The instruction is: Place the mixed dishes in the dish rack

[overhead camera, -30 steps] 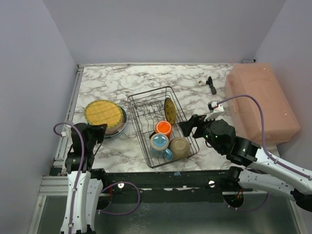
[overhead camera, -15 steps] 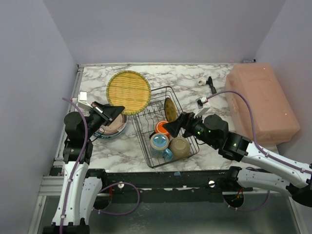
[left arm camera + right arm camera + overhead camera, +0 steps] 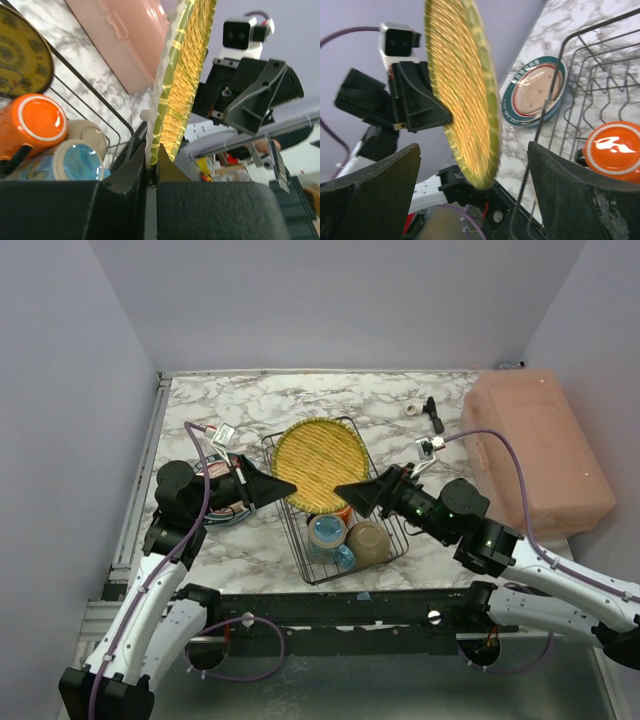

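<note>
The top camera looks down from behind the arms over the whole table (image 3: 230, 405). The wrist cameras face each other closely, sharing the larger yellow plate (image 3: 187, 75) and dish rack (image 3: 590, 85).

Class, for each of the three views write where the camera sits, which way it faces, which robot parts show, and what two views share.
Top external: above and behind the bases, looking down at the dish rack; both arms show.
Left wrist: looks along the shut left gripper pinching the large yellow plate edge-on.
Right wrist: faces that plate between its own open fingers.
Shared: both wrist views show the orange mug.
</note>
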Robot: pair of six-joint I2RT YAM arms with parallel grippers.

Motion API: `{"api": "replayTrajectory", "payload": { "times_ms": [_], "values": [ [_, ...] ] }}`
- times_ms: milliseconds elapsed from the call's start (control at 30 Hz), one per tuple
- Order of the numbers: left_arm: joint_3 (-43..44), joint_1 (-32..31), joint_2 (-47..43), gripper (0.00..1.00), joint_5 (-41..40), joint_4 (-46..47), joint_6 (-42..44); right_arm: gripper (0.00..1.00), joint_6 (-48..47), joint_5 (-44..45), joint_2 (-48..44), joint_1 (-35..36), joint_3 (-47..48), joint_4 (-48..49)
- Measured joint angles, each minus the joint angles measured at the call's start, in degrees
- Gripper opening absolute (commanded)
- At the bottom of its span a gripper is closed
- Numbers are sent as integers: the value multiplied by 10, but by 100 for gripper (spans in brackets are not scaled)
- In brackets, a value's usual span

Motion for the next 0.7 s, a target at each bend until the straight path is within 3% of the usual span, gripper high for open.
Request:
{"api": "replayTrajectory", "payload": {
  "times_ms": [267, 333, 367, 400, 500, 533, 567, 700],
  "values": [
    [6, -31, 20, 0, 46, -8, 17, 39, 18, -28, -16, 0, -43, 86],
    [17, -33, 20, 0, 47, -28, 31, 23, 23, -27, -16, 0, -52, 100],
    [26, -34, 20, 2, 48, -45, 41, 8, 22, -27, -16, 0, -55, 102],
    [35, -35, 20, 15, 48, -61, 50, 1, 24, -26, -16, 0, -59, 107],
    [69, -35, 25, 60, 48, -120, 89, 0, 25, -21, -12, 0, -66, 113],
    [86, -35, 29, 81, 43, -150, 105, 0, 24, -20, -9, 0, -67, 115],
    [113, -35, 35, 95, 30, -195, 135, 0, 22, -20, -6, 0, -67, 114],
    [171, -35, 49, 99, -42, -310, 198, 0, 17, 7, 18, 0, -48, 78]
  ]
}}
